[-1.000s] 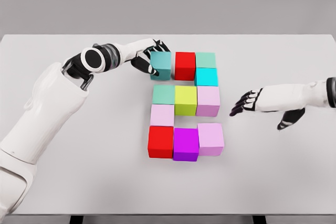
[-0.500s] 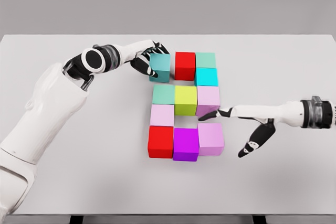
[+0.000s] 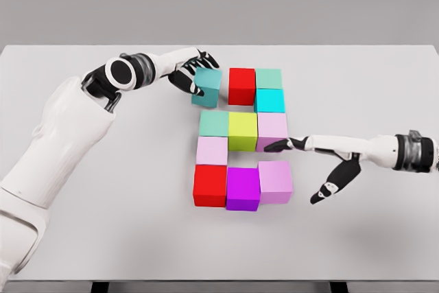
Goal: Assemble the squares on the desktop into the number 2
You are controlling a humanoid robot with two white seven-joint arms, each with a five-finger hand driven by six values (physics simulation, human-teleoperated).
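Observation:
Coloured cubes lie in a blocky figure mid-table. The top row has a teal cube (image 3: 207, 88), a red cube (image 3: 241, 86) and a mint cube (image 3: 269, 77), with a cyan cube (image 3: 269, 101) below the mint one. Below come a green-teal cube (image 3: 214, 124), a yellow-green cube (image 3: 242, 132) and a pink cube (image 3: 272, 130), then a pale pink cube (image 3: 212, 150). The bottom row is red (image 3: 210, 185), magenta (image 3: 243, 189) and pink (image 3: 275, 181). My left hand (image 3: 191, 75) grips the teal cube, which is slightly tilted and apart from the red one. My right hand (image 3: 309, 161) is open, one fingertip (image 3: 271, 147) at the middle pink cube's lower left corner.
The white table (image 3: 384, 231) spreads wide around the figure. My left arm (image 3: 68, 135) crosses its left side and my right forearm (image 3: 384, 149) lies low over its right side. A small gap sits between the middle pink cube and the bottom pink cube.
My right hand swept in from the right and stretched its fingers to the middle pink cube. My left hand nudged the teal cube a little left and up, tilting it.

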